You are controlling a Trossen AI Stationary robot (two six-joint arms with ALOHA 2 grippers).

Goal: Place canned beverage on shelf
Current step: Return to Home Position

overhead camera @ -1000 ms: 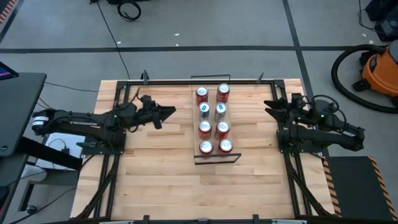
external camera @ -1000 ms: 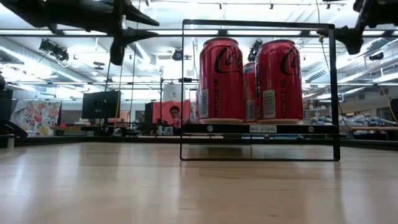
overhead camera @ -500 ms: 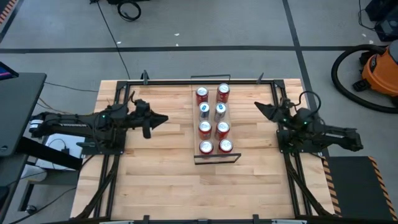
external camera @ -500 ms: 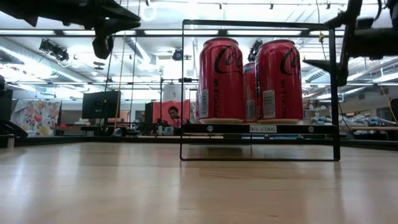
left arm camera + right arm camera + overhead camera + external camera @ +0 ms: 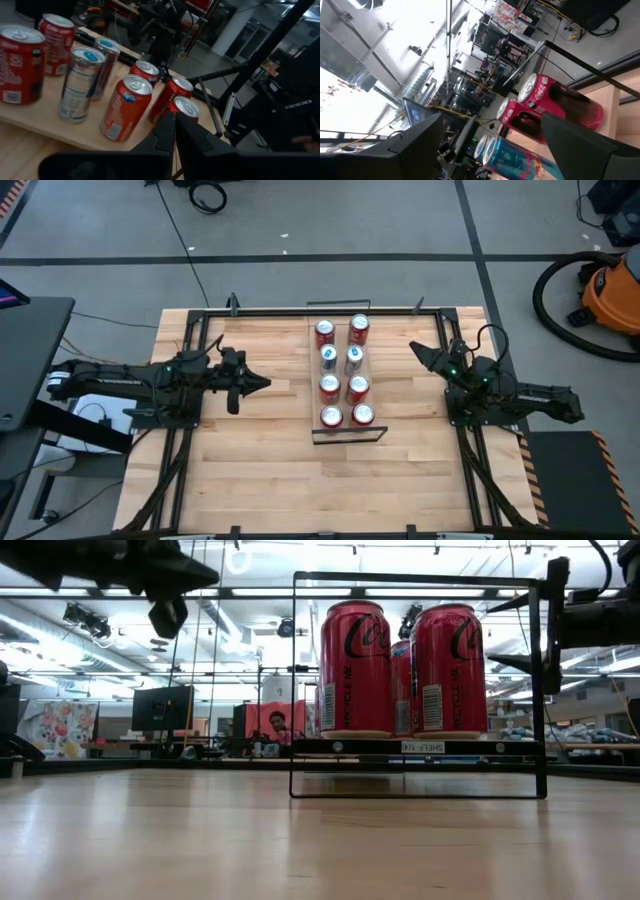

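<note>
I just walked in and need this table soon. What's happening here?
Nothing is being handled right now. Eight cans stand on the shelf in two columns of four: six red soda cans and two silver-blue cans. The left gripper, fingers shut, hangs empty above the table on its own side of the shelf. The right gripper, fingers open, hangs empty on the other side. Both are clear of the cans, so the stocking looks finished.

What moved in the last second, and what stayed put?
The left gripper drew a little away from the shelf. The right gripper sank lower on the shelf's other side. Nothing was grasped or released. The eight cans stayed in place on the shelf.
</note>
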